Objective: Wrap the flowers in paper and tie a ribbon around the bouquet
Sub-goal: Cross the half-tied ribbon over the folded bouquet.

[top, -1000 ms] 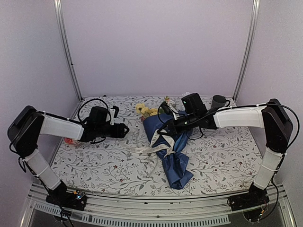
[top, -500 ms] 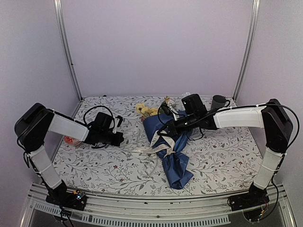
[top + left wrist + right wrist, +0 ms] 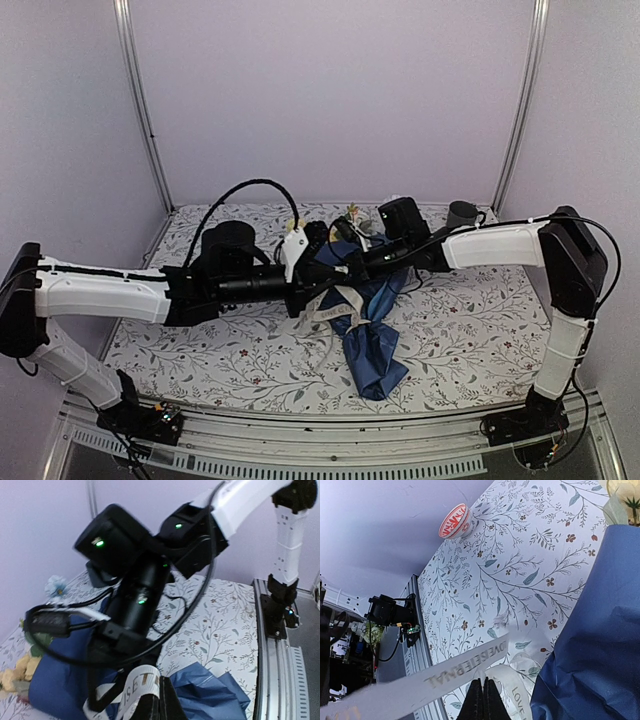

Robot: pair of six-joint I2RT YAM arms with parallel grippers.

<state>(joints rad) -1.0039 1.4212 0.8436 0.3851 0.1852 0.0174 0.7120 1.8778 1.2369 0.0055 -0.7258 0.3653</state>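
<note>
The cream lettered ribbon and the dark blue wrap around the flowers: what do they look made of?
Cream lettered ribbon: probably woven fabric with a matte finish, since it hangs in soft loops without sharp creases and its dark lettering looks printed on. Dark blue wrap: matte paper, or possibly a thin non-woven sheet. It holds crumpled folds and shows no gloss.

Blocked mid-table by left arm (image 3: 110, 290) and right arm (image 3: 490, 245) over bouquet (image 3: 375, 352), ribbon (image 3: 335, 312); open over front-right tablecloth (image 3: 475, 340), cup (image 3: 461, 214) back right.

You are looking at two arms, the left arm (image 3: 100, 290) and the right arm (image 3: 495, 245), one blue-wrapped bouquet (image 3: 372, 345), one lettered ribbon (image 3: 465, 667), one red-patterned bowl (image 3: 455, 521) and one grey cup (image 3: 461, 214).
</note>
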